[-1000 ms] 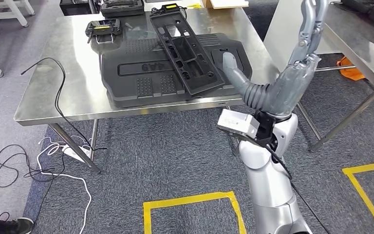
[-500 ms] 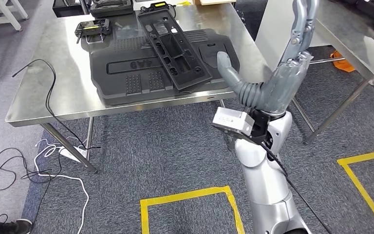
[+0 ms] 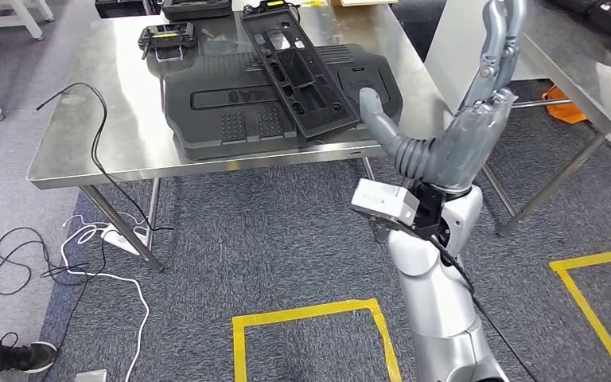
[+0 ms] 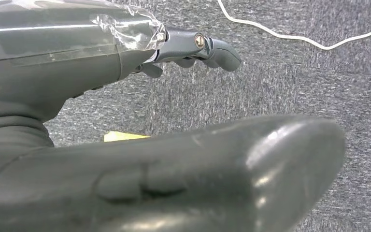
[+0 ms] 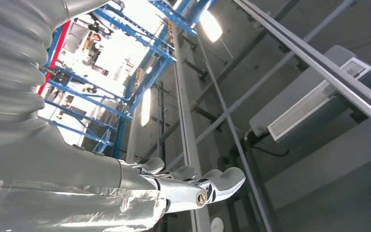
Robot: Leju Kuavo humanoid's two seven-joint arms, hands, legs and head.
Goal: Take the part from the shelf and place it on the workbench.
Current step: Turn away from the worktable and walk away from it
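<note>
A long narrow black part (image 3: 294,72) lies slanted across a bigger black moulded panel (image 3: 231,111) on the steel workbench (image 3: 87,151). My right hand (image 3: 453,143) is raised in front of the bench's right corner, with its thumb (image 3: 375,111) stretched toward the panels and its fingers (image 3: 500,48) pointing upward. It holds nothing and touches neither part. In the right wrist view that hand's fingers (image 5: 193,186) stand out against a ceiling. My left hand (image 4: 140,159) hangs over grey carpet with its fingers (image 4: 198,46) apart from the thumb, holding nothing.
A black controller with a yellow label (image 3: 167,36) sits at the bench's back left, and a black cable (image 3: 95,135) trails off its left edge. White and black cables (image 3: 87,255) lie on the carpet. Yellow tape squares (image 3: 310,318) mark the floor. A second steel table (image 3: 581,72) stands at right.
The camera has shifted a little, so the bench sits slightly differently in the picture. My right hand stays raised and open in much the same pose.
</note>
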